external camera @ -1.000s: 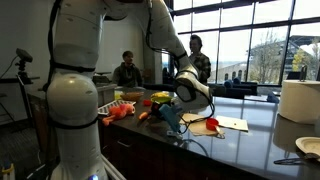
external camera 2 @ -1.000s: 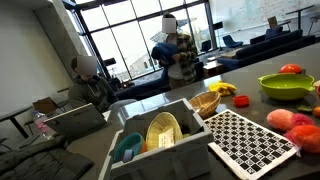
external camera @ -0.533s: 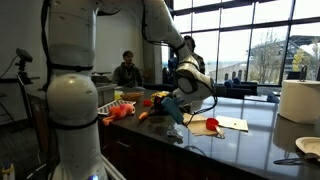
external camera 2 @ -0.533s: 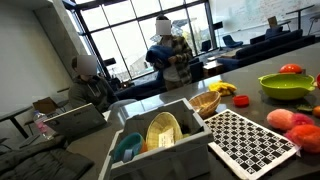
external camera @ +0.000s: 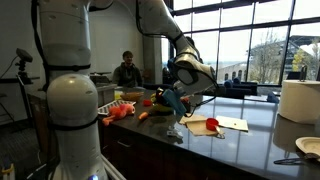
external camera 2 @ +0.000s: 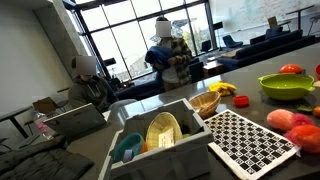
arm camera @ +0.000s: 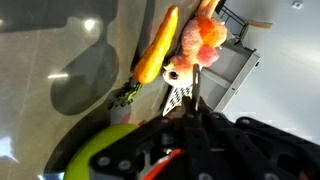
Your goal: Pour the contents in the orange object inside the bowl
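The lime-green bowl (external camera 2: 285, 88) stands on the dark counter, and its rim shows at the lower left of the wrist view (arm camera: 95, 155). My gripper (external camera: 176, 100) hangs just above the counter beside the toy foods. In the wrist view its dark fingers (arm camera: 197, 105) meet in a narrow tip. A thin orange-red edge of the orange object (arm camera: 165, 160) shows between them; the rest of it is hidden by the gripper body. The gripper is out of frame in the exterior view that shows the bowl best.
A toy carrot (arm camera: 155, 45) and a pink-orange plush toy (arm camera: 200, 40) lie near the bowl. A grey bin (external camera 2: 160, 135), a checkered mat (external camera 2: 250, 140), a wicker basket (external camera 2: 205, 103) and a red item on a sheet (external camera: 212, 125) are on the counter. People stand behind.
The gripper has risen a little and swung slightly right and back, and the wrist has turned. Nothing on the counter has moved.
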Controlling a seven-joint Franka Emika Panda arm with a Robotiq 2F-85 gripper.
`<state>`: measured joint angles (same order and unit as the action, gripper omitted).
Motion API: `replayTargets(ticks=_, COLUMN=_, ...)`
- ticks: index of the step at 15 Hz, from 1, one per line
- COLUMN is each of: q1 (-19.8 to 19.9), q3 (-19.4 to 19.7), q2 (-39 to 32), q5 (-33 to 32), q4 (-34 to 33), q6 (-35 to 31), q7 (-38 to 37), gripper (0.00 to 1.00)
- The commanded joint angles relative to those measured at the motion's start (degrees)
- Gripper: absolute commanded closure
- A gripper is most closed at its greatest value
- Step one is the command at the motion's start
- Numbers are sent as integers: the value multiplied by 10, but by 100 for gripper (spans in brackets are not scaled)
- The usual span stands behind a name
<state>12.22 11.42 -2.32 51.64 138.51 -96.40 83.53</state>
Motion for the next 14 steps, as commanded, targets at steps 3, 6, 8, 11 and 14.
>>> replayTargets(ticks=3, q1=-8, q3=-5, q2=65, q5=-10, q4=5, q6=-24, q7=-73, gripper=99)
replayTargets(ticks=6, q1=-15, q3=-12, q2=95, q5=-18, q4=3, q6=-44, q7=-110, gripper=99)
replayTargets(ticks=8, q1=-22, q3=-20, q2=113, q5=-26, q4=2, q6=-62, q7=-137, gripper=99)
replayTargets(ticks=11, q1=-37, q3=-35, q2=133, q5=-34, q4=2, q6=-89, q7=-172, gripper=99)
replayTargets(ticks=14, q1=-56, q3=-54, q2=141, q5=-38, q4=1, q6=-124, q7=-203, gripper=99)
